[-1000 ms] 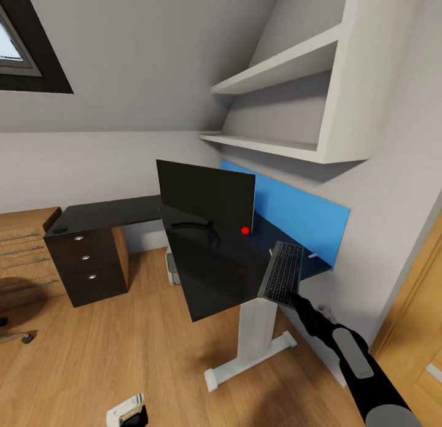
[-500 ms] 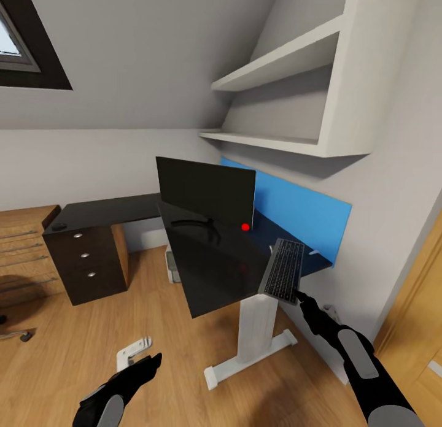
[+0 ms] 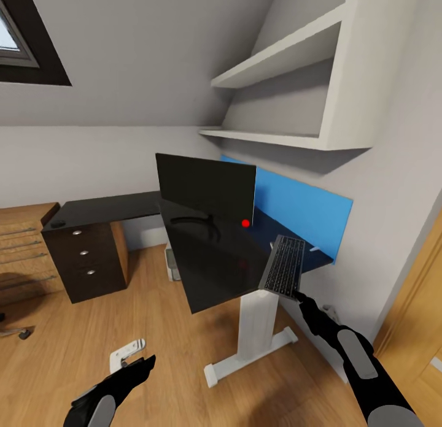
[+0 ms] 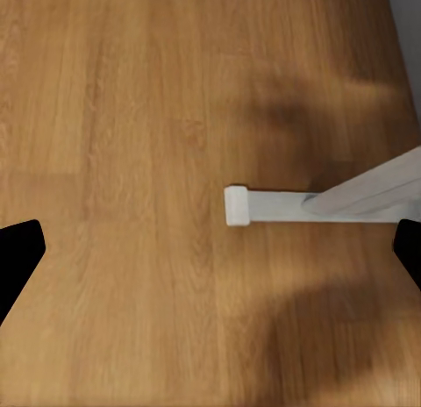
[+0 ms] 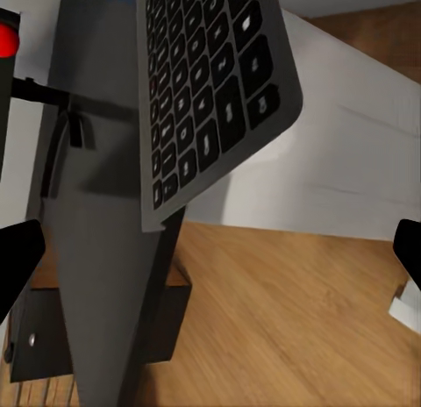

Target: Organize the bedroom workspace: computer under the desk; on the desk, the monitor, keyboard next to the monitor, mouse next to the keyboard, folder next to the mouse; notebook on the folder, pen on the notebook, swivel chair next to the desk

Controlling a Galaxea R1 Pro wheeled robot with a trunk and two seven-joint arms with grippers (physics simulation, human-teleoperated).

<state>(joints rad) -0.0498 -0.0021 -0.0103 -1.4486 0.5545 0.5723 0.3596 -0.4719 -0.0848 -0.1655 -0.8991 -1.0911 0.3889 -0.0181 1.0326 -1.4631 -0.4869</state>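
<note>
The black monitor (image 3: 205, 191) stands on the glossy black desk (image 3: 209, 267). The keyboard (image 3: 283, 266) lies at the desk's near right corner, with its near end over the edge. My right gripper (image 3: 303, 300) is right at that end and is open. The right wrist view has the keyboard (image 5: 210, 82) ahead of the spread fingertips (image 5: 19, 258), untouched. A small black mouse (image 3: 58, 223) sits on the desk's far left end. The light grey computer (image 3: 172, 265) is under the desk. My left gripper (image 3: 142, 367) hangs open, low over the floor.
The desk's white leg (image 3: 258, 326) and foot (image 4: 263, 205) stand on the wooden floor between my arms. A blue panel (image 3: 301, 212) backs the desk, with white shelves (image 3: 276, 142) above. Black drawers (image 3: 86, 261) and a wooden cabinet (image 3: 18, 243) are at left. The swivel chair's castor (image 3: 24, 334) shows at the left edge.
My left arm has risen into the head view and then dropped back slightly. My right gripper has drawn back a little from the keyboard's near end. The camera has shifted slightly.
</note>
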